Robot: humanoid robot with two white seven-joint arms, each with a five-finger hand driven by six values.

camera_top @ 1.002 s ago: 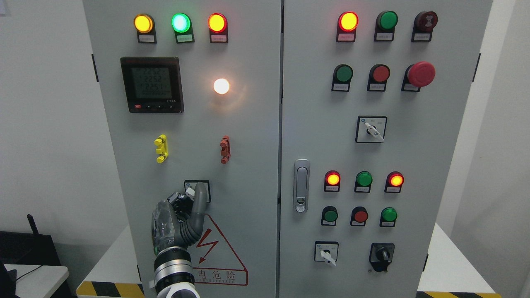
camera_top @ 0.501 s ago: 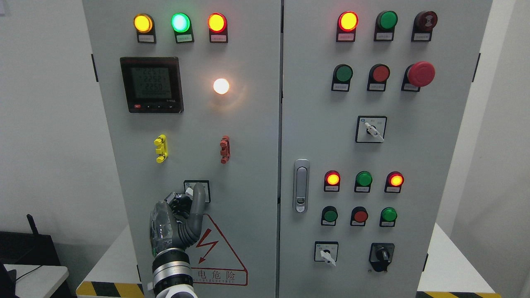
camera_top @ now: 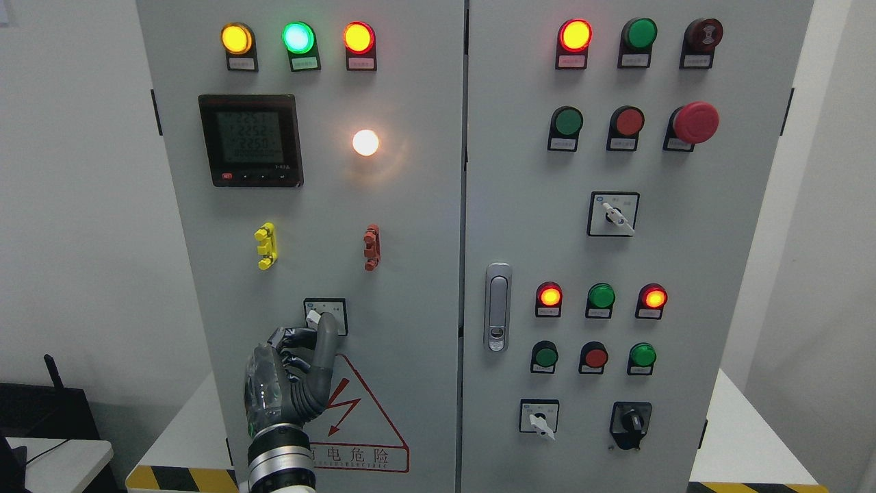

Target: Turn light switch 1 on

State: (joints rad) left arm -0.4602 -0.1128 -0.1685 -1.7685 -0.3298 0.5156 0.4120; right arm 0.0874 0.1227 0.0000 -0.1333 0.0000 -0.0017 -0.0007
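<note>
The rotary light switch [camera_top: 326, 315], a small black-framed plate with a white knob [camera_top: 313, 317], sits low on the left cabinet door [camera_top: 410, 226]. Its knob points up and to the left. My left hand [camera_top: 311, 333] comes up from the bottom edge just under the switch. Its thumb [camera_top: 326, 335] stands upright with the tip over the plate's lower edge. The other fingers are curled to the left, just below the knob, and hold nothing. A round white lamp [camera_top: 365, 142] above glows brightly. My right hand is out of view.
On the left door are three lit pilot lamps [camera_top: 298, 38], a digital meter [camera_top: 250, 140], yellow [camera_top: 265, 246] and red [camera_top: 371, 247] clips and a red warning triangle [camera_top: 363, 424]. The right door carries buttons, selector switches, an emergency stop [camera_top: 695, 122] and a door handle [camera_top: 498, 307].
My left hand has dropped slightly and drawn back from the switch. The thumb tip, which covered the plate, now sits at its lower edge, and the white knob shows only partly.
</note>
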